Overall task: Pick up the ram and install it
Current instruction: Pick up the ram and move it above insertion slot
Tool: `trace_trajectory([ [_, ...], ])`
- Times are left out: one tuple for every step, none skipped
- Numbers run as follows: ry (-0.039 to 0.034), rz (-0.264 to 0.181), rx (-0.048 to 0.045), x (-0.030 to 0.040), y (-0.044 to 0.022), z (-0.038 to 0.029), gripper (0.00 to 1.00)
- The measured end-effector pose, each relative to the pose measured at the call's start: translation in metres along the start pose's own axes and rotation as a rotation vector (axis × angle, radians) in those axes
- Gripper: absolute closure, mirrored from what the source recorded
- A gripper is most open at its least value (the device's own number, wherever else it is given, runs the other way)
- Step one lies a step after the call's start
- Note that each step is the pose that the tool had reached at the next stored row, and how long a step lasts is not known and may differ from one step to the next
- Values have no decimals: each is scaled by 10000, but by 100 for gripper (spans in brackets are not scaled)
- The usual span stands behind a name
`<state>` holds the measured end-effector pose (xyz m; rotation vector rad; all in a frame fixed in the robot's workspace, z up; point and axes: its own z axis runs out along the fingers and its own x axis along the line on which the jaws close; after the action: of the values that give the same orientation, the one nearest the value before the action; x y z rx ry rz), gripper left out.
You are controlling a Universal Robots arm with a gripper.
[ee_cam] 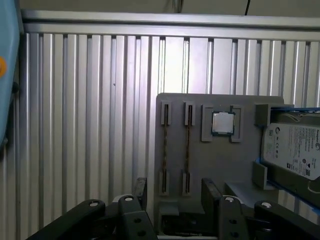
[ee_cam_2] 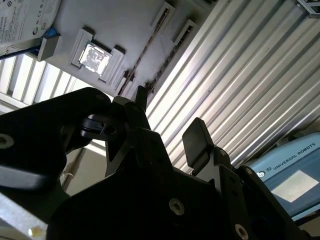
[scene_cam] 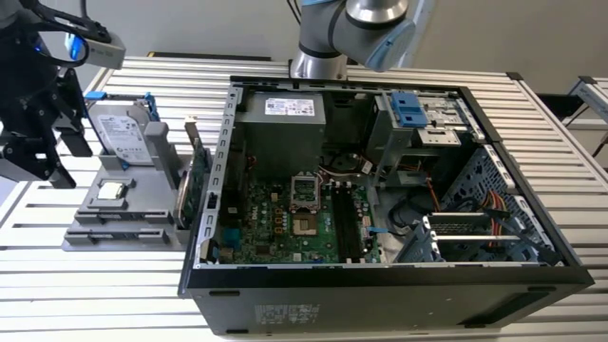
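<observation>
Ram: seen edge-on in both wrist views as two thin, long, brownish strips. They are stood parallel, side by side, in slotted brackets on the grey holder. Each strip is caught by a small bracket at both ends. Chips and contact edge can't be made out from this angle.

Gripper: fingers are spread apart and nothing is held between them. It is hung above the holder, clear of the ram, with no contact. In the first wrist view both strips are lined up within the span of the gap.

Edges / room:
- CPU is seated in its pocket just beside the ram. The drive is parked beyond it.
- On the ram's other side the holder edge is close, then bare ribbed table. Open room is found there.
- In the exterior view the gripper is seen at far left, higher than the holder and well apart from the open case.
- A green card is stood on edge between holder and case wall.
- Inside the case, long dark slots are seen on the motherboard, just beside the CPU socket. Cables and a drive cage are crowded at the exterior view's right of the slots.
- The case is open on its upper side, with a raised rim all round.
</observation>
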<state>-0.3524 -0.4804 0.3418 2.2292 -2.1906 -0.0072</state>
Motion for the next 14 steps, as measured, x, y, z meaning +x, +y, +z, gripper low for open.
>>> trace_trajectory([
  [2, 0, 0, 0, 0, 7, 0],
  [3, 0, 1, -1, 0, 14, 0],
  [3, 0, 0, -1, 0, 21, 0],
  [4, 0, 0, -1, 0, 27, 0],
  [5, 0, 1, -1, -1, 34, 0],
  [6, 0, 0, -1, -1, 40, 0],
  [6, 0, 0, -2, -1, 47, 0],
  [7, 0, 0, -2, -1, 53, 0],
  [7, 0, 1, -2, -1, 59, 0],
  [7, 0, 1, -2, -1, 67, 0],
  [7, 0, 1, -2, -1, 74, 0],
  [8, 0, 0, -2, -1, 79, 0],
  [9, 0, -1, -3, -1, 85, 0],
  [10, 0, -1, -3, -2, 91, 0],
])
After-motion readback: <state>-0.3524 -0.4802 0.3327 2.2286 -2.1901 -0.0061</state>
